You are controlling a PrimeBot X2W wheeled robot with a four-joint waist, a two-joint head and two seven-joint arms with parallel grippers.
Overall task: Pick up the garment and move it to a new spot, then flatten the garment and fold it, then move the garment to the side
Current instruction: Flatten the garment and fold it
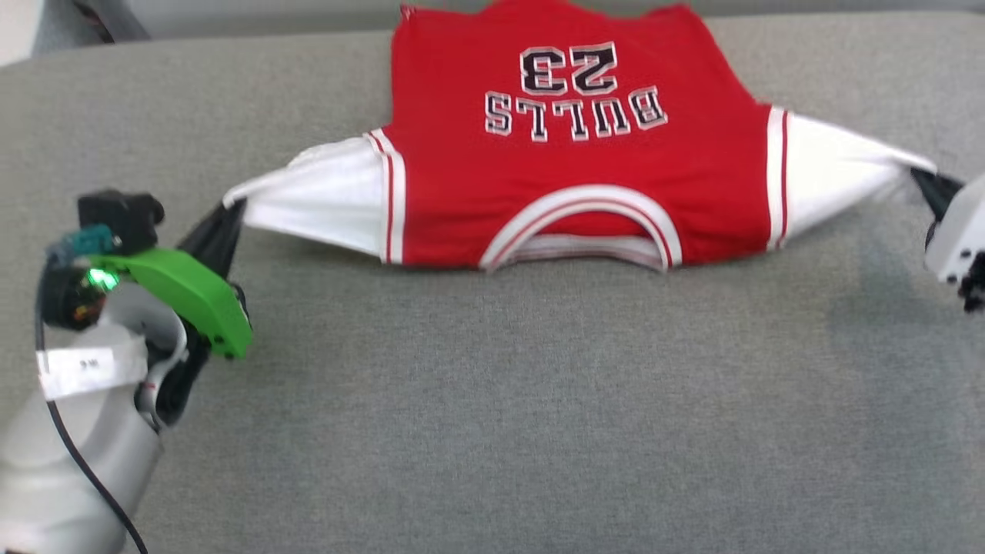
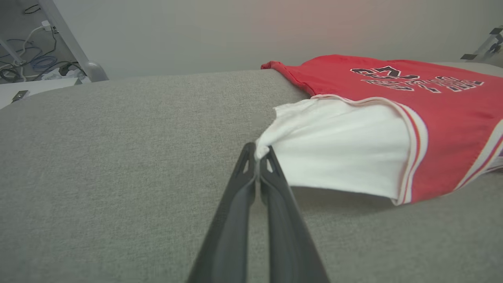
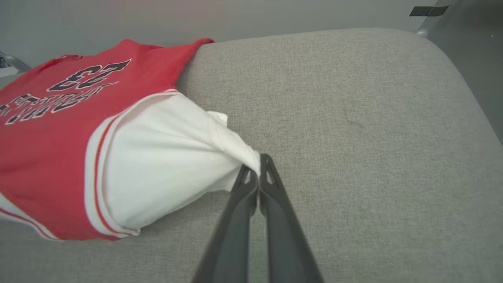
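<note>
Garment (image 1: 577, 177) lies front-up on the far part of the grey fabric worktop (image 1: 539, 400), spread wide; the garment's collar (image 1: 581, 223) is towards the robot and its hem at the far edge, so the lettering (image 1: 573, 115) — "BULLS" and 23 — reads upside down in the head view. Red body flat with slight rippling; both white sleeves drawn out sideways to taut points.

Left sleeve (image 1: 323, 204), on the robot's left: its tip is pinched between the fingers of the left gripper (image 1: 231, 214); the left wrist view shows that gripper (image 2: 258, 151) with jaws closed tight on a small fold of white cloth, fingers low over the worktop.

Right sleeve (image 1: 835, 173): tip held likewise by the right gripper (image 1: 927, 183) at the right edge of the head view; the right wrist view shows it (image 3: 257, 165) clamped on the sleeve's bunched end.

Both sleeves lift slightly off the surface near the grips — a shadow lies beneath each.

Green bracket (image 1: 185, 296) on the left wrist; a lit green lamp beside it. Cables (image 2: 31, 63) on the floor beyond the worktop in the left wrist view.
</note>
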